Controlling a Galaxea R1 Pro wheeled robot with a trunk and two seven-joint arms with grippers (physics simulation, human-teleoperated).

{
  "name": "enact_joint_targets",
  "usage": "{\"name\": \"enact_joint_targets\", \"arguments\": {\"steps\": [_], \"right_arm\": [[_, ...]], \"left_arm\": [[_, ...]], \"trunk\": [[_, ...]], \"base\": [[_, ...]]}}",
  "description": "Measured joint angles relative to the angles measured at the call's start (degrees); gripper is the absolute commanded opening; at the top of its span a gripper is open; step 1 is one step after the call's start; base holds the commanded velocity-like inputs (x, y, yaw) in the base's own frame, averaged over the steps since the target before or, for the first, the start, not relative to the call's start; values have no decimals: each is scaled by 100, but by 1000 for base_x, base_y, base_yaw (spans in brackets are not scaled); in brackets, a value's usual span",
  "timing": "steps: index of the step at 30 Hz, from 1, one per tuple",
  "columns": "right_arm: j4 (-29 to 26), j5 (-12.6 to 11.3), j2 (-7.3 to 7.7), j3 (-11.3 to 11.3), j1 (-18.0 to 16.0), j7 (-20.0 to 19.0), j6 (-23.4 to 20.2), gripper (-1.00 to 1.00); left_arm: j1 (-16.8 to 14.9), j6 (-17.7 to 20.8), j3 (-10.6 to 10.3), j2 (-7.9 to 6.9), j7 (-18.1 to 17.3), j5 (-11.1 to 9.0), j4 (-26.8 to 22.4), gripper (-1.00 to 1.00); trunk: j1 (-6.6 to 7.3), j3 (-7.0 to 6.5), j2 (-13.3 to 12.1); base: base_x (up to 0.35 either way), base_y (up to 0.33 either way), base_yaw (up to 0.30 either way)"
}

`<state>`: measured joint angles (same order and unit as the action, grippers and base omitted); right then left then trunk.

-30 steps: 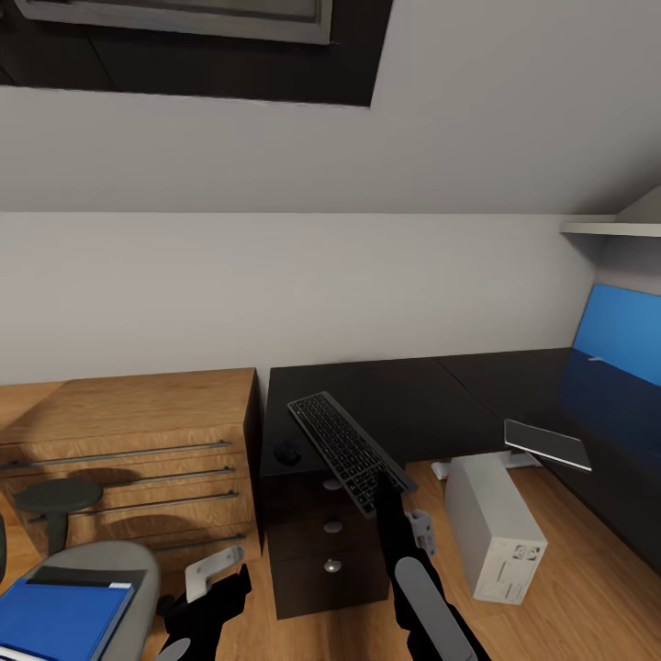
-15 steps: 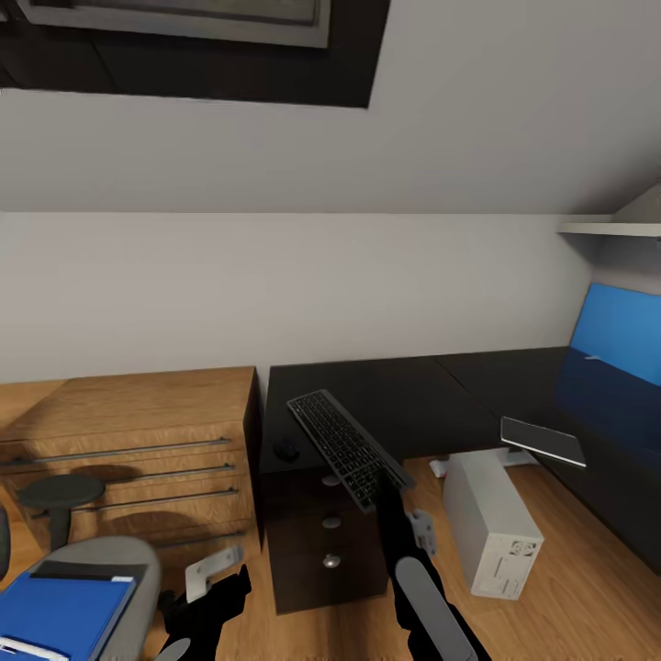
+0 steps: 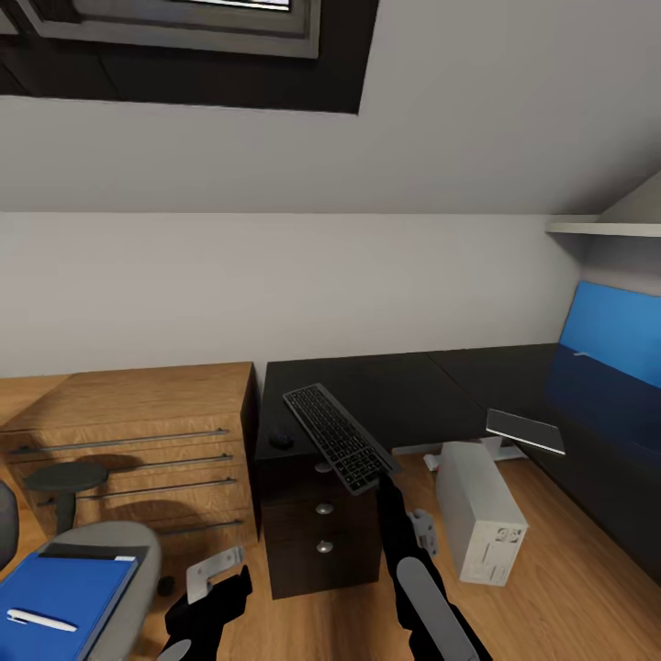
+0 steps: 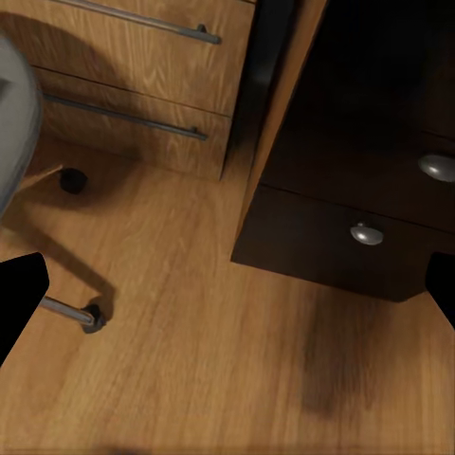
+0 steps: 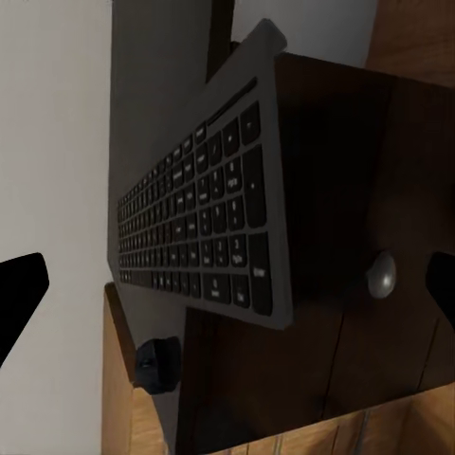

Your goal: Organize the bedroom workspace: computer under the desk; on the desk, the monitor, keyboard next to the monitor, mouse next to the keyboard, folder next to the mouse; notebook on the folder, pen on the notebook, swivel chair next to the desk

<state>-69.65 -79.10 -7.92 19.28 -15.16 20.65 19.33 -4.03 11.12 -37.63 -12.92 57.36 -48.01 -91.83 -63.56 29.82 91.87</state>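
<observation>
Clearly one keyboard and one mouse lie on the desk, both end effectors released.

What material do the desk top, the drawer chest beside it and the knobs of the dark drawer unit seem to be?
Glossy black L-shaped desk top: probably lacquered board or laminate, since it mirrors the blue wall panel.
Light wood drawer chest: wood or veneer, grain visible, with metal bar handles.
Round silver knobs: seemingly polished metal, with bright highlights.
</observation>
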Motion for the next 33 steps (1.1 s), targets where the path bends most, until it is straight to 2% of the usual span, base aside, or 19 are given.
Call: {"name": "enact_joint_targets", "arguments": {"steps": [4, 6, 9, 12, 18, 21, 23, 27, 30, 31, 32, 33], "right_arm": [[0, 2, 50, -15, 0, -1, 3, 100], [0, 3, 133, -108, 0, -15, 19, 100], [-7, 21, 281, -314, 0, -47, 48, 100], [9, 68, 500, -508, -1, -63, 59, 100], [21, 222, 844, -595, 0, -73, 110, 100], [265, 421, 1005, -609, 1, -74, 208, 100], [647, 530, 1192, -615, 1, -79, 267, 100], [1035, 644, 1333, -602, 1, -82, 291, 100], [1516, 920, 1357, -597, 1, -79, 326, 100], [1770, 1117, 1362, -596, 1, -79, 365, 100], [2276, 1527, 1370, -605, 3, -81, 446, 100], [2564, 1742, 1370, -607, 2, -83, 478, 100]], "left_arm": [[-2, 0, -38, 4, -5, -8, 5, 100], [-3, 2, -135, 9, -7, -28, 12, 100], [-3, 25, -251, 12, -7, -40, 32, 100], [-1, 39, -312, 13, -7, -46, 121, 100], [-1, 46, -373, 19, -23, -53, 326, 100], [-1, 40, -408, 21, -28, -44, 616, 100], [-2, 39, -422, 25, -26, -41, 817, 100], [-1, 33, -449, 58, -33, -41, 1011, 100], [-2, 18, -549, 184, -37, -40, 1358, 100], [-1, 4, -608, 285, -36, -34, 1585, 100], [1, -19, -670, 490, -36, -17, 2021, 100], [0, -24, -691, 565, -48, -7, 2206, 100]], "trunk": [[65, -53, -119], [109, -89, -199], [175, -143, -320], [241, -197, -440], [373, -305, -681], [439, -358, -801], [483, -394, -882], [571, -466, -1042], [637, -520, -1162], [658, -538, -1202], [680, -555, -1243], [702, -574, -1283]], "base": [[-2, -1, 0], [0, 0, 0], [0, 0, 0], [0, 0, 0], [0, 0, 0], [0, 0, 0], [0, 0, 0], [0, 0, 0], [0, 0, 0], [0, 0, 0], [0, 0, 0], [0, 0, 0]]}}
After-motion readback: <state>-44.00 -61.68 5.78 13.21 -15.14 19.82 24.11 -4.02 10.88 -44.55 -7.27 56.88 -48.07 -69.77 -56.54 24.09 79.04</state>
